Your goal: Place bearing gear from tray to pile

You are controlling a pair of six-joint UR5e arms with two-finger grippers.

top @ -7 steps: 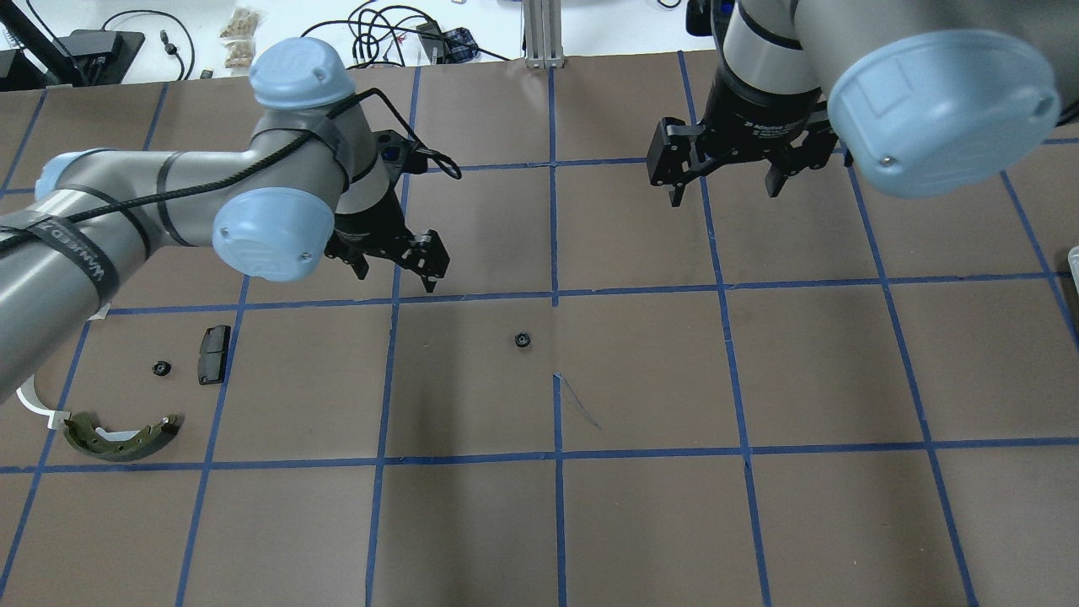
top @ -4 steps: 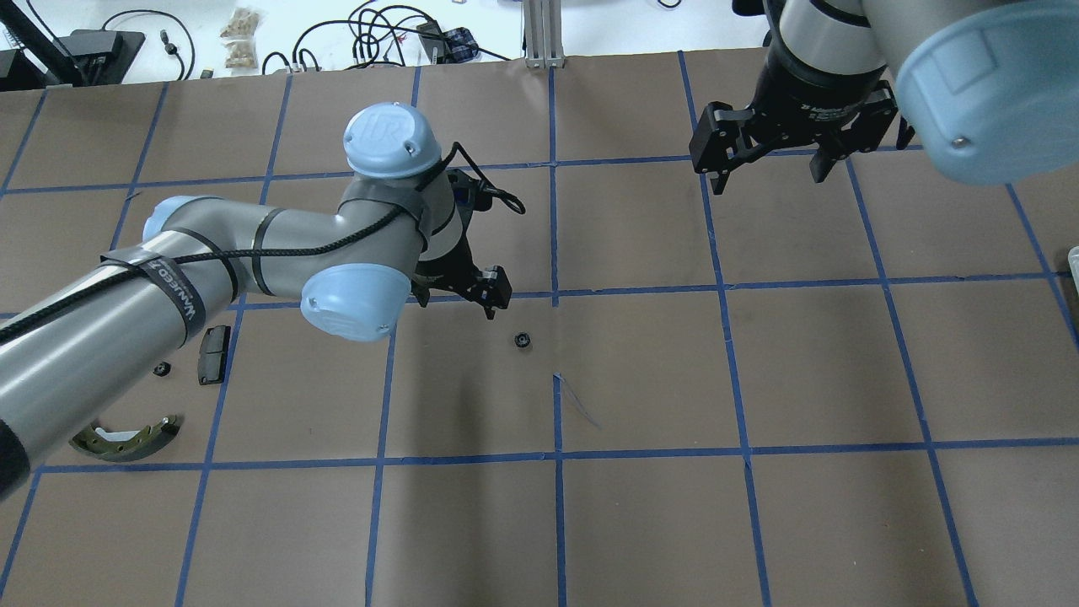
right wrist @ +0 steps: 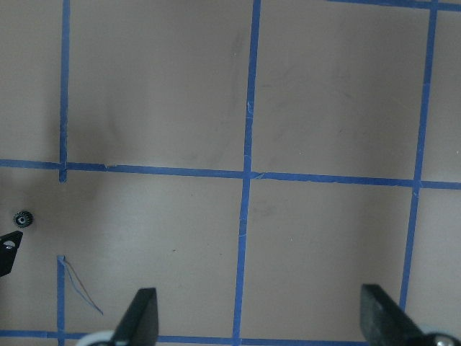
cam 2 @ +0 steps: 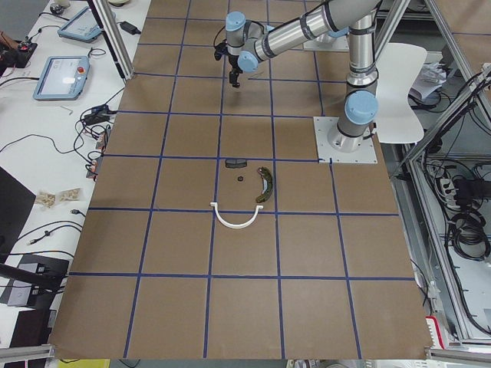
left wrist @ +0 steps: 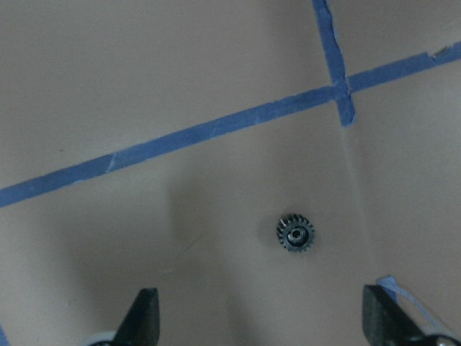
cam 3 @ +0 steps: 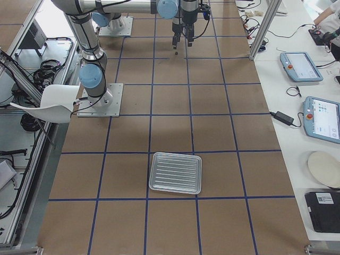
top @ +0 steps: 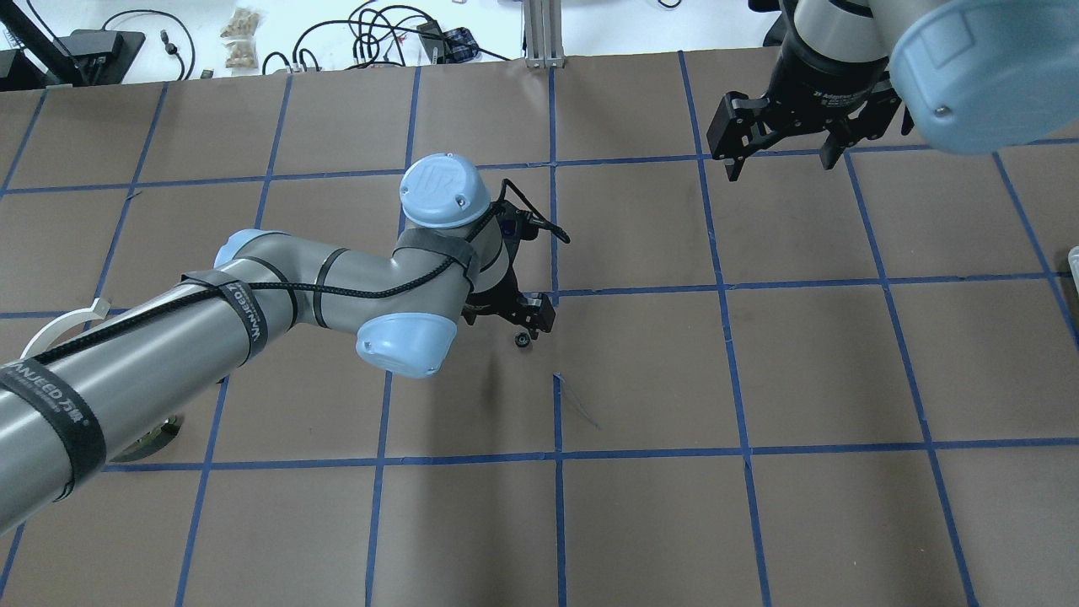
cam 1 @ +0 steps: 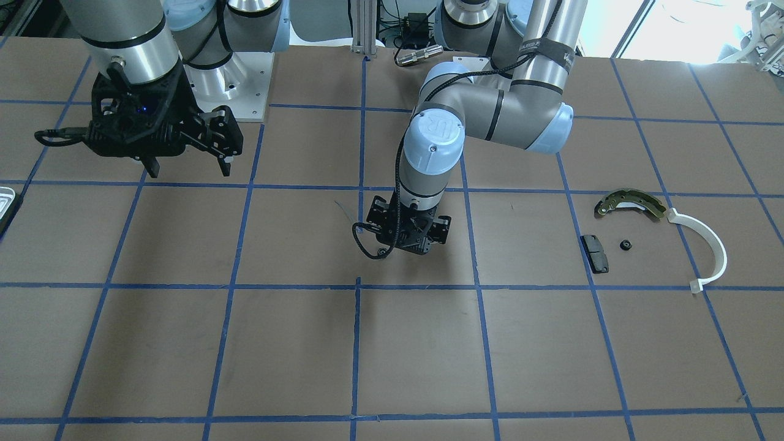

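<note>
though the left arm [top: 253, 312] hides much of the pile [cam 1: 631, 204] overhead, left gripper [left wrist: 263, 317] and right gripper [top: 781, 166] gape wide.

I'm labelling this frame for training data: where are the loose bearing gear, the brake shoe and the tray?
bearing gear [left wrist: 295, 234], left wrist view, its centre hub.
brake shoe [cam 1: 634, 196], front-facing view, top of its curve.
tray [cam 3: 176, 154], exterior right view, its far rim.

Matt dark gear [left wrist: 295, 233]; silvery metal tray [cam 3: 175, 173]
</note>
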